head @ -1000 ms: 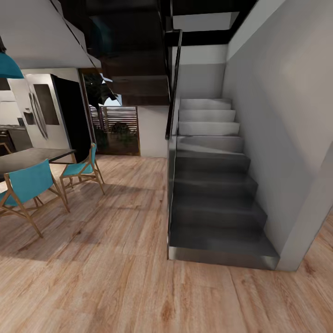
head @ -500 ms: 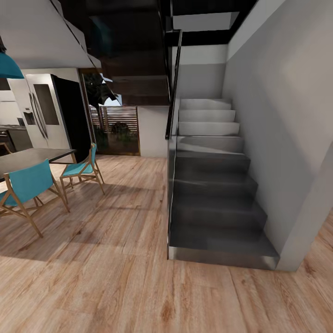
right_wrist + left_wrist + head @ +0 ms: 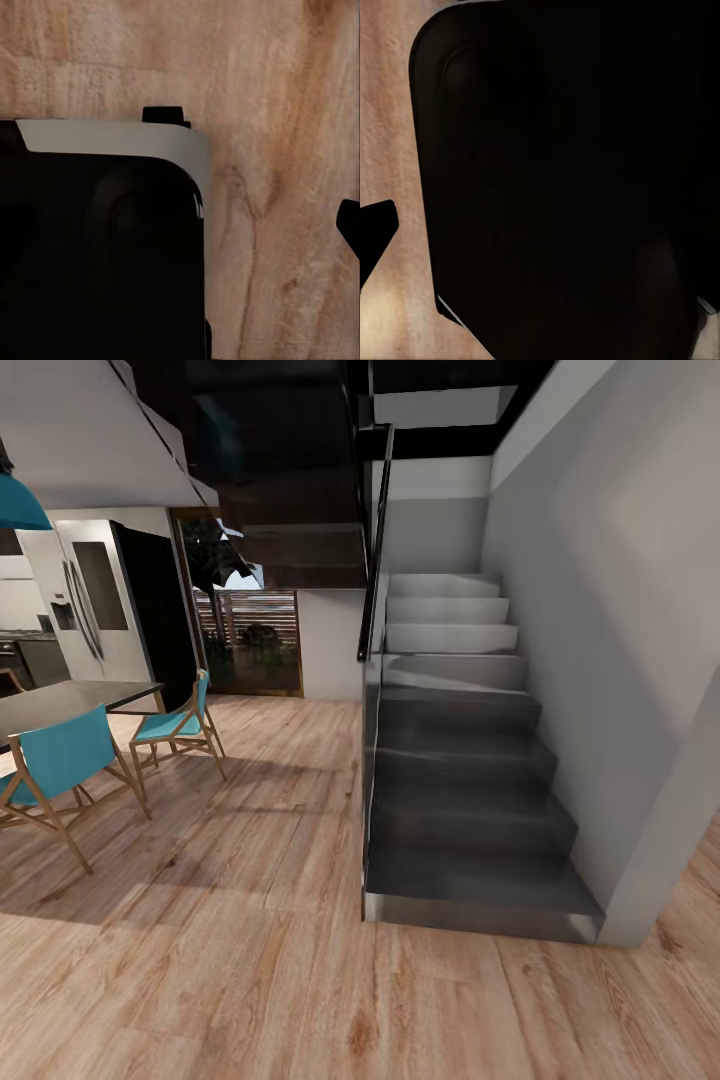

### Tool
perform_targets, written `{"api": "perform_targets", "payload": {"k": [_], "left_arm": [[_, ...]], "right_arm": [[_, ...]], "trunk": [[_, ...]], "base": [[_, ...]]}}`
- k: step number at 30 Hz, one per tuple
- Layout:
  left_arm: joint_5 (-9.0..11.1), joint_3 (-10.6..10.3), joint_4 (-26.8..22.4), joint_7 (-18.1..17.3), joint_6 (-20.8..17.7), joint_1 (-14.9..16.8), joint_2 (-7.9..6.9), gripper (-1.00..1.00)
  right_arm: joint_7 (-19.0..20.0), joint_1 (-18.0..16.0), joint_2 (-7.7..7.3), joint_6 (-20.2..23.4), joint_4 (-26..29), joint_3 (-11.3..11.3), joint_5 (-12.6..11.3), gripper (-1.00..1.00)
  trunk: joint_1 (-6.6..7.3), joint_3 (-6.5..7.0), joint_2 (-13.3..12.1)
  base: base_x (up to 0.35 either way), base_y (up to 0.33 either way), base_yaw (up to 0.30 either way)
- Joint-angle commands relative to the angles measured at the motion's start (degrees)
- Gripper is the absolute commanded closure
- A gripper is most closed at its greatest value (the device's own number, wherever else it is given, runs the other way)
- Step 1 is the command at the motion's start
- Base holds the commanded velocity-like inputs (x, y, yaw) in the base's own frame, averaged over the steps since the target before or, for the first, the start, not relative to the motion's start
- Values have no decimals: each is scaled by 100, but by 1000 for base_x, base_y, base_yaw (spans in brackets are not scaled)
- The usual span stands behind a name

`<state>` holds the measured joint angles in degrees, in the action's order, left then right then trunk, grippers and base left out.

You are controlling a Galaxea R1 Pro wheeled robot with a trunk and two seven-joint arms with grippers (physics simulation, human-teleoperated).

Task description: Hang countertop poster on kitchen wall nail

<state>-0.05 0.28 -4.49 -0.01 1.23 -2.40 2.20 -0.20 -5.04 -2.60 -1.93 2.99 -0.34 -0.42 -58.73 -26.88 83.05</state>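
The poster, the wall nail and the steel kitchen countertop are out of view. In the head view I face a dark grey staircase [image 3: 465,760] across a wooden floor [image 3: 250,960], with a sliver of kitchen at the far left. In the left wrist view, my left gripper's black fingertip [image 3: 373,229] sits at the frame's edge beside my dark body, over the floor. The right gripper's black fingertip [image 3: 349,223] likewise sits at the edge of the right wrist view. Both fingertips stand far out to the side, and nothing is held.
A dark dining table [image 3: 70,700] with two teal chairs [image 3: 60,760] stands at the left. Behind it are a steel fridge [image 3: 85,600] and a glass door [image 3: 250,635]. A glass stair panel [image 3: 372,760] and a pale grey wall [image 3: 620,660] bound the right.
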Motion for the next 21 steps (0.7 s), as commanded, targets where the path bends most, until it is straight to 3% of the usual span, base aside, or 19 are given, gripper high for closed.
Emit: {"api": "perform_targets", "payload": {"k": [1,6,7,13,21], "left_arm": [[-1,2,-42,0,12,-5,2,-100],[-8,1,-202,-4,7,-12,12,-100],[-12,3,-3592,-6,5,-13,11,-100],[-15,35,-3806,-15,22,-14,-13,-100],[-13,45,-3742,-32,24,-15,-101,-100]], "right_arm": [[-3,-36,-28,-53,28,-4,-8,-100],[-5,-201,-56,-214,191,-8,-16,-100],[-6,-435,-60,-423,2136,-7,-17,-100],[-9,-445,-65,-442,2251,10,-5,-100],[-7,-424,-73,-437,2274,20,-3,-100]], "trunk": [[0,-5,2],[0,-5,2],[0,-5,2],[0,-5,2],[0,-5,2]], "base": [[0,0,0],[0,0,0],[0,0,0],[0,0,0],[0,0,0]]}}
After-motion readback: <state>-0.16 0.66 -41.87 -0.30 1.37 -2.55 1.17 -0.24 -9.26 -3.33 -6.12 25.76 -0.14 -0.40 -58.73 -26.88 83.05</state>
